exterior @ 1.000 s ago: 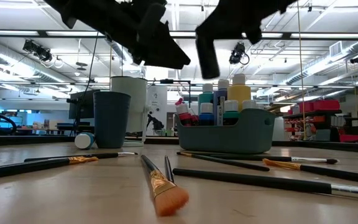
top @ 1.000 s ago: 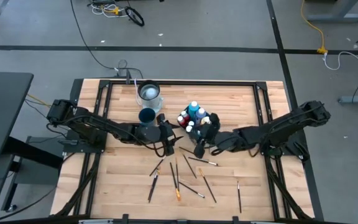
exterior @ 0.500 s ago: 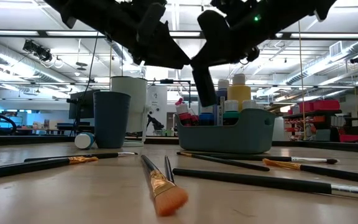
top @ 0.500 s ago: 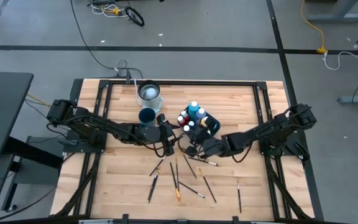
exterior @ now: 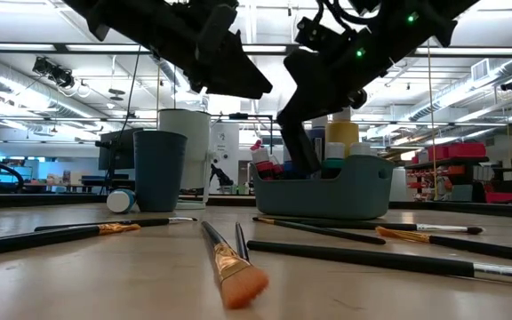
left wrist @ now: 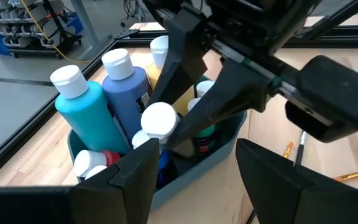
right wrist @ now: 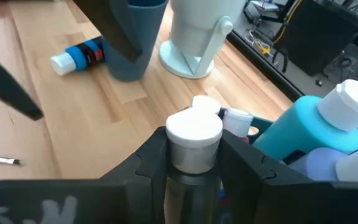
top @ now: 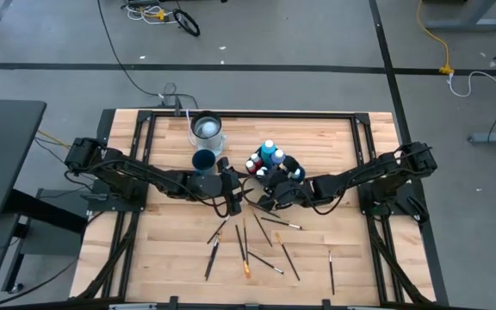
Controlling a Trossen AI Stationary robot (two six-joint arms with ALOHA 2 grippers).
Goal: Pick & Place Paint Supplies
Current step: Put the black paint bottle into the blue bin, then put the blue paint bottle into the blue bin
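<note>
Swinging in from the middle of the table over the last second, the right gripper (top: 269, 191) has dropped its fingers down into the teal tray (exterior: 363, 191), where they are clamped around a white-capped bottle (right wrist: 194, 134) being set among the others. Its partner, the left gripper (top: 231, 194), hangs just beside the tray with its fingers partly open and nothing between them. From where I stand the bottles look nearly sorted: teal, blue and yellow ones stand packed upright in the tray, though one blue bottle (right wrist: 79, 56) lies on its side by the dark blue cup (exterior: 159, 171). The brushes (top: 246, 245) are the big job left, scattered across the boards in front.
</note>
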